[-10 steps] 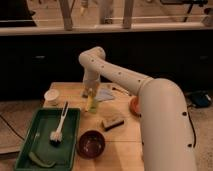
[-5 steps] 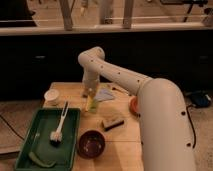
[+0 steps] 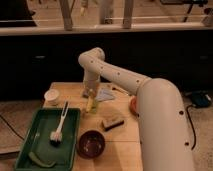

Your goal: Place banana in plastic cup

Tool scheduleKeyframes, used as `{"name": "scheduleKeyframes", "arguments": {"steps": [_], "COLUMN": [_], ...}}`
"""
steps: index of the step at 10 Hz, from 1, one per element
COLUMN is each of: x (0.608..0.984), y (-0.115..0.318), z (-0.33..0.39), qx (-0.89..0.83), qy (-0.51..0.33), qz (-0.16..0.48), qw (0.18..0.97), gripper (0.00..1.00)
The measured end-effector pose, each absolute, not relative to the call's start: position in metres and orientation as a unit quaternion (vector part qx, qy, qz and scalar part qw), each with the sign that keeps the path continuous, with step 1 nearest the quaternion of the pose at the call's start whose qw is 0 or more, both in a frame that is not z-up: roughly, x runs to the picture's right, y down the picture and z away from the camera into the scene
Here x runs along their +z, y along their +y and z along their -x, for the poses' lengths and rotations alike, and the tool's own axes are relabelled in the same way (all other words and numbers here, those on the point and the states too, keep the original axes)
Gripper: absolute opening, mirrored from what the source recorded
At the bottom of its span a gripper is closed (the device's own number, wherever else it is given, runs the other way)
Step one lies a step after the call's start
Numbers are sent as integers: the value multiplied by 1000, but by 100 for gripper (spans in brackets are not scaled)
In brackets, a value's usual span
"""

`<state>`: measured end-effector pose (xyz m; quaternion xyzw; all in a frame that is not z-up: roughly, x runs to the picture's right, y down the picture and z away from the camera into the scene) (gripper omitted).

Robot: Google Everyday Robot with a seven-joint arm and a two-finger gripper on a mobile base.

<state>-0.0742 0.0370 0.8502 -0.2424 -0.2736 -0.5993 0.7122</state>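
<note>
My gripper (image 3: 90,94) is over the wooden table (image 3: 120,147), near its far middle. It is shut on the small yellow banana (image 3: 90,105), which hangs upright below it, just above the tabletop. The white plastic cup (image 3: 51,96) stands upright at the table's far left corner, to the left of the gripper and apart from it. The white arm reaches in from the lower right.
A green tray (image 3: 35,145) at the front left holds a white brush (image 3: 59,127) and a green pod (image 3: 41,160). A dark brown bowl (image 3: 91,144), a sponge (image 3: 113,122), a blue cloth (image 3: 105,93) and an orange thing (image 3: 132,104) are also on the table.
</note>
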Motion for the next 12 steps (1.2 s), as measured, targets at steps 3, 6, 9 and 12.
{"name": "scheduleKeyframes", "arguments": {"steps": [3,6,9,12], "x": [853,856,857,858], "y": [40,43,43,44], "z": [71,69,67,67], "qx": [-596,-593,-592,-592], "qy": [-271,-269,-269,-271], "qz": [248,253,255,253], "qw": [714,715,716,716], "gripper": [80,80,80,80]}}
